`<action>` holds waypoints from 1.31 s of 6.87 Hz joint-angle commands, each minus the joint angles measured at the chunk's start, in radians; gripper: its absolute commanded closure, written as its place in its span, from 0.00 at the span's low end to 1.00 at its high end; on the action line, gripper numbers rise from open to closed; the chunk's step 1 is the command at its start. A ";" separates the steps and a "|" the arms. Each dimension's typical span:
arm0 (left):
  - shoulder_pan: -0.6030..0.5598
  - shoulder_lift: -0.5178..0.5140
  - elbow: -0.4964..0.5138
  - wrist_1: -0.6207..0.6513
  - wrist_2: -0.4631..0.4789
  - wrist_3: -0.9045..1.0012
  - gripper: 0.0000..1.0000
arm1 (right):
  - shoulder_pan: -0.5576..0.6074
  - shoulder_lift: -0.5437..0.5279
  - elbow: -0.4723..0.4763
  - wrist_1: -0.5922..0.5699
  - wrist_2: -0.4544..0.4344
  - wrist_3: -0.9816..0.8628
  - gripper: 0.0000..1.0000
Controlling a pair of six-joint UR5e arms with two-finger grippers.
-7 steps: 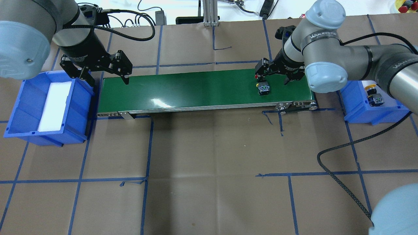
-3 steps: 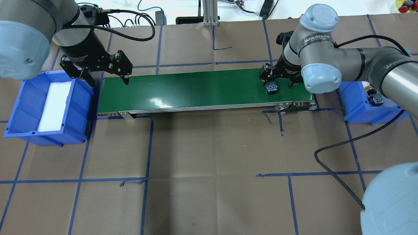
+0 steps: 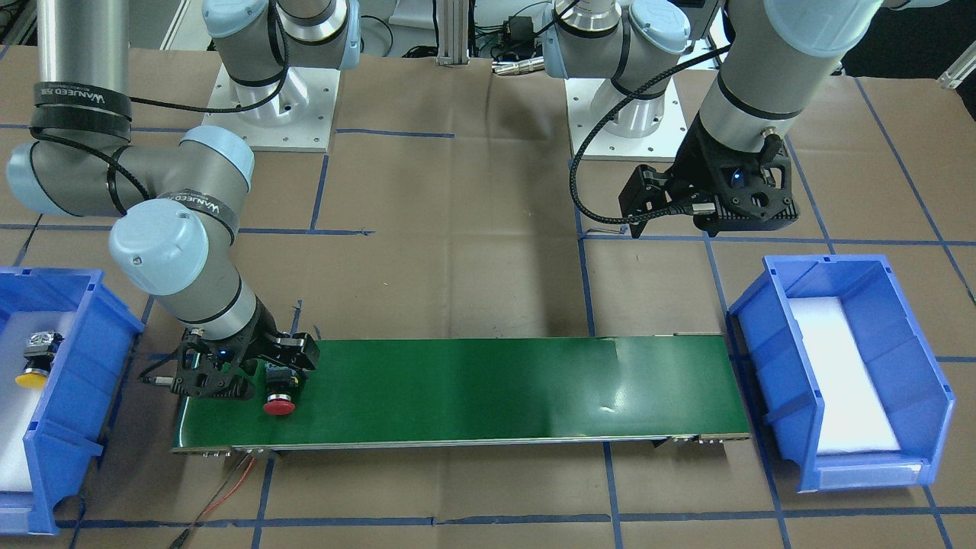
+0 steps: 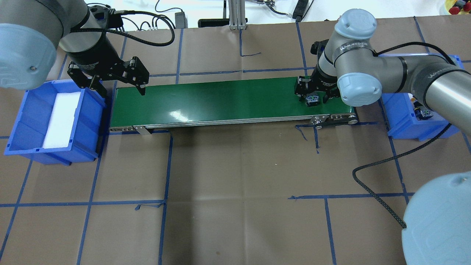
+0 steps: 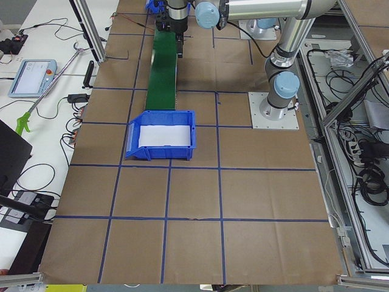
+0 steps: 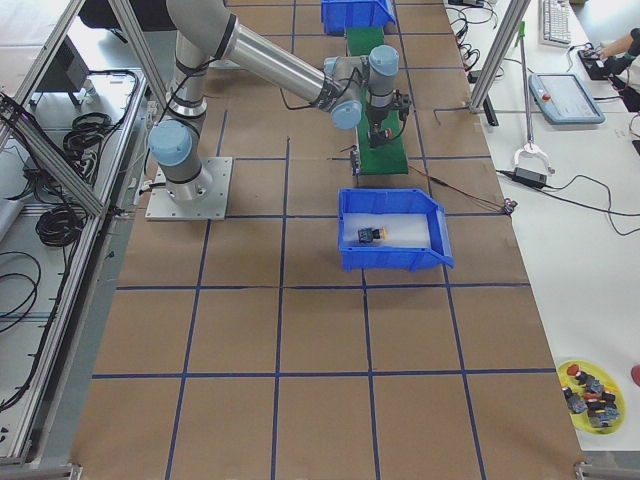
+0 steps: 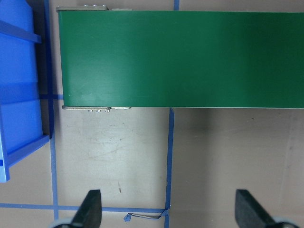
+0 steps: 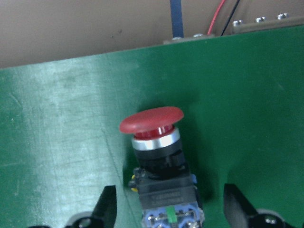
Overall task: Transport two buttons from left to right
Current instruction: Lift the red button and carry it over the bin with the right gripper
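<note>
The red button (image 8: 156,142) lies on its side at the right end of the green conveyor belt (image 4: 220,99), cap pointing away from the robot. It also shows in the front view (image 3: 279,402) and the overhead view (image 4: 312,99). My right gripper (image 8: 168,211) is open, low over the belt, with one finger on each side of the button's black body; neither finger touches it. The right gripper also shows in the overhead view (image 4: 315,94). The yellow button (image 3: 34,366) lies in the right blue bin (image 3: 76,358). My left gripper (image 4: 120,89) is open and empty above the belt's left end.
The left blue bin (image 4: 92,121) holds only a white foam pad and stands just left of the belt. The right bin (image 4: 399,117) stands just past the belt's right end, partly under my right arm. A black cable (image 4: 379,198) loops over the table at front right.
The red button has travelled right along the belt towards its end. My right gripper has followed it and come down around it. The left arm has not moved.
</note>
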 commanded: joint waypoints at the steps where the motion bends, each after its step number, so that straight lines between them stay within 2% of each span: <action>1: -0.002 0.000 0.000 0.001 -0.002 -0.002 0.00 | -0.001 -0.005 -0.006 -0.006 0.009 -0.020 0.94; 2: -0.002 0.002 0.000 0.001 -0.002 -0.002 0.00 | -0.006 -0.012 -0.048 -0.013 -0.008 -0.099 0.95; 3: -0.002 0.002 0.000 0.001 -0.002 -0.002 0.00 | -0.014 -0.029 -0.093 0.002 -0.084 -0.124 0.95; 4: -0.002 0.003 0.000 0.001 -0.005 -0.004 0.00 | -0.032 -0.063 -0.121 0.026 -0.103 -0.129 0.95; 5: -0.006 0.003 0.000 0.001 -0.011 -0.005 0.00 | -0.091 -0.089 -0.160 0.119 -0.097 -0.164 0.94; 7: -0.017 0.002 0.000 0.002 -0.009 -0.005 0.00 | -0.281 -0.080 -0.324 0.386 -0.092 -0.402 0.95; 8: -0.017 0.002 0.000 0.007 -0.009 -0.004 0.00 | -0.367 -0.054 -0.363 0.407 -0.094 -0.501 0.95; 9: -0.017 0.000 0.000 0.007 -0.009 -0.002 0.00 | -0.421 -0.002 -0.368 0.407 -0.089 -0.514 0.95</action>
